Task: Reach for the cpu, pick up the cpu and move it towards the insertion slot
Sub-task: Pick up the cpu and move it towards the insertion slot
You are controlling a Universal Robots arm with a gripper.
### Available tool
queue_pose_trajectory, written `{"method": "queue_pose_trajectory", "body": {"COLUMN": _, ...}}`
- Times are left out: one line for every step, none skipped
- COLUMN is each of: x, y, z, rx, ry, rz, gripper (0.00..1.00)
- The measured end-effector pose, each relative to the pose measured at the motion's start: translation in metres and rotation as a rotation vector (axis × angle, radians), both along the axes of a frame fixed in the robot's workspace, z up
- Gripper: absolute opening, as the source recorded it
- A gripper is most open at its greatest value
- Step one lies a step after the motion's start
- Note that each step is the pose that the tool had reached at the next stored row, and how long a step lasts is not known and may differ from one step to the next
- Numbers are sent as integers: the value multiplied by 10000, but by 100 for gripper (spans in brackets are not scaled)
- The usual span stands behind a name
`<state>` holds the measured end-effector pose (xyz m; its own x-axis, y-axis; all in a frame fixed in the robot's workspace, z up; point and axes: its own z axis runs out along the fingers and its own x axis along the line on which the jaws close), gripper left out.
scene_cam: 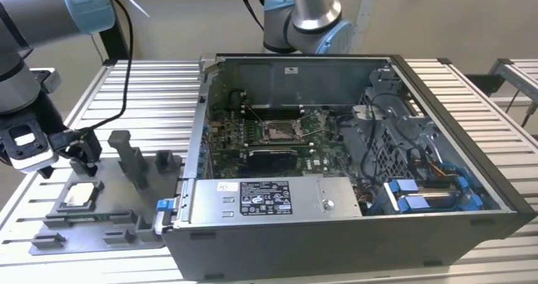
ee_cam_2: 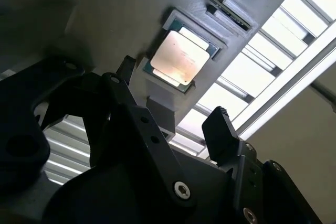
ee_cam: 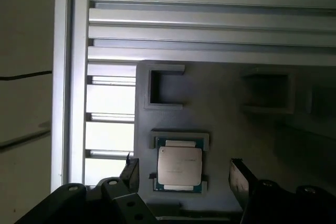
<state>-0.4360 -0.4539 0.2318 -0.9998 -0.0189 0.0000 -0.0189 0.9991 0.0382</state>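
The cpu lies flat in a square recess of the grey tray, at the exterior view's left. Its silvery top face shows in both wrist views. My gripper hangs a little above it and stands open, touching nothing. In both wrist views the gripper has one black finger on each side of the chip. The insertion slot is a silver square frame with a dark centre on the green board inside the open computer case.
The open computer case takes up the middle and right of the slatted metal table. Upright grey blocks rise from the tray between the chip and the case. A second arm stands behind the case.
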Motion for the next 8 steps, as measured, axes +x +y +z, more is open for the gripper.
{"method": "queue_pose_trajectory", "body": {"x": 0, "y": 0, "z": 0, "rx": 0, "ry": 0, "rz": 0, "gripper": 100}}
{"method": "queue_pose_trajectory", "body": {"x": 0, "y": 0, "z": 0, "rx": 0, "ry": 1, "rz": 0, "gripper": 100}}
{"method": "queue_pose_trajectory", "body": {"x": 0, "y": 0, "z": -1, "rx": 0, "ry": 0, "rz": 0, "gripper": 100}}
{"method": "queue_pose_trajectory", "body": {"x": 0, "y": 0, "z": -1, "rx": 0, "ry": -1, "rz": 0, "gripper": 100}}
{"method": "queue_pose_trajectory", "body": {"x": 0, "y": 0, "z": -2, "rx": 0, "ry": 0, "rz": 0, "gripper": 100}}
{"method": "queue_pose_trajectory", "body": {"x": -1, "y": 0, "z": -4, "rx": 1, "ry": 0, "rz": 0, "gripper": 100}}
{"method": "queue_pose_trajectory", "body": {"x": -3, "y": -1, "z": -9, "rx": 1, "ry": -2, "rz": 0, "gripper": 100}}
{"method": "queue_pose_trajectory", "body": {"x": -5, "y": 0, "z": -13, "rx": 1, "ry": -2, "rz": 0, "gripper": 100}}
